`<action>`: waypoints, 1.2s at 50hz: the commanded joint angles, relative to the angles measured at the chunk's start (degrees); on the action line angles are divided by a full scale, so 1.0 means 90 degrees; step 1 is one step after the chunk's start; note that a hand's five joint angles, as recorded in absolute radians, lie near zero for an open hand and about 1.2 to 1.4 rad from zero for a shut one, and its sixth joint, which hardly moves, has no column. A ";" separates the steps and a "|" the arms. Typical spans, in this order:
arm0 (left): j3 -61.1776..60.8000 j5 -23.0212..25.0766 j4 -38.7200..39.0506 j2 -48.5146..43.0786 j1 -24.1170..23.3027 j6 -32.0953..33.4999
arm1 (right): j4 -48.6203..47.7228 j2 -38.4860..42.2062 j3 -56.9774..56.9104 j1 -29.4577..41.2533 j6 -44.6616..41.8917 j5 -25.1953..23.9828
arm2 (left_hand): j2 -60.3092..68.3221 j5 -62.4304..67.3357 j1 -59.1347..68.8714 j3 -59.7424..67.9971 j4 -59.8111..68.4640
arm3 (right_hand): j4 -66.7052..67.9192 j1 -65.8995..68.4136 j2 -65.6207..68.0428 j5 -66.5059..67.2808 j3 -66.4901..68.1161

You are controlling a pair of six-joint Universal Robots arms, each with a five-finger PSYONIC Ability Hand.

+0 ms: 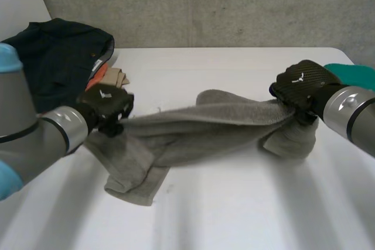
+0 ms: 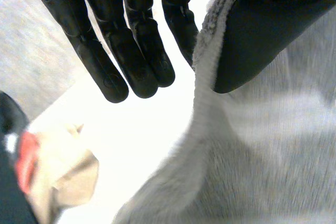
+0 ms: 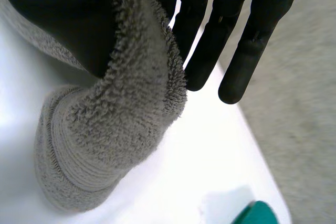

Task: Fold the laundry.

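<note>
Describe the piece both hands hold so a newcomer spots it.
On the white table, midway across, a grey terry towel runs from the left hand to the right hand, each pinching one end. Unlike the dark clothes pile back-left and the teal item far right, it is grey and fuzzy.

Lab-like test space, white table (image 1: pixel 234 215), bare concrete wall (image 1: pixel 205 4) behind

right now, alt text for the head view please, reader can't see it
A grey towel is stretched across a white table, held at one end by the left robot hand and at the other by the right robot hand. A pile of dark clothes lies at the table's far left.
</note>
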 commanded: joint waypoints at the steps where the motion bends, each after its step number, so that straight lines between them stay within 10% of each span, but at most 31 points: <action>1: 0.1174 0.0001 -0.0083 -0.0983 -0.0277 0.0313 | 0.0612 0.1219 -0.1002 0.0270 -0.0410 -0.0100 | 0.1270 0.1497 0.1546 0.1305 0.1251 | 0.1289 0.1651 0.1403 0.1376 0.1349; 12: 0.4113 -0.0545 0.2314 -0.1023 -0.0414 -0.0436 | -0.2477 0.2217 -0.3871 0.0407 0.0523 0.0612 | 0.1270 0.1497 0.1546 0.1305 0.1251 | 0.1289 0.1651 0.1403 0.1376 0.1349; 19: 0.4526 -0.1493 0.3462 -0.0710 -0.0472 -0.1395 | -0.5148 0.1826 -0.3513 0.0328 0.2352 0.0379 | 0.1270 0.1497 0.1546 0.1305 0.1251 | 0.1289 0.1651 0.1403 0.1376 0.1349; 28: 0.3277 -0.1533 0.3208 -0.0632 -0.0336 -0.1396 | -0.3873 0.1787 -0.2898 0.0065 0.2520 -0.0519 | 0.1270 0.1497 0.1546 0.1305 0.1251 | 0.1289 0.1651 0.1403 0.1376 0.1349; 38: 0.0827 -0.0343 0.3296 -0.0992 -0.0180 -0.0840 | -0.1002 0.2585 -0.1864 -0.0111 0.0980 -0.1184 | 0.1270 0.1497 0.1546 0.1305 0.1251 | 0.1289 0.1651 0.1403 0.1376 0.1349; 44: 0.0444 -0.0117 0.3286 -0.1354 -0.0140 -0.0371 | -0.1252 0.3388 -0.1481 0.0055 -0.0518 -0.0589 | 0.1270 0.1497 0.1546 0.1305 0.1251 | -0.0352 0.0010 -0.0238 -0.0265 -0.0292; 60: 0.0209 -0.0175 0.3033 -0.0847 -0.0004 -0.0312 | -0.2942 0.2324 0.0013 0.0026 0.2226 0.1149 | 0.1270 0.1497 0.1546 0.1305 0.1251 | -0.5030 -0.4668 -0.4916 -0.4944 -0.4971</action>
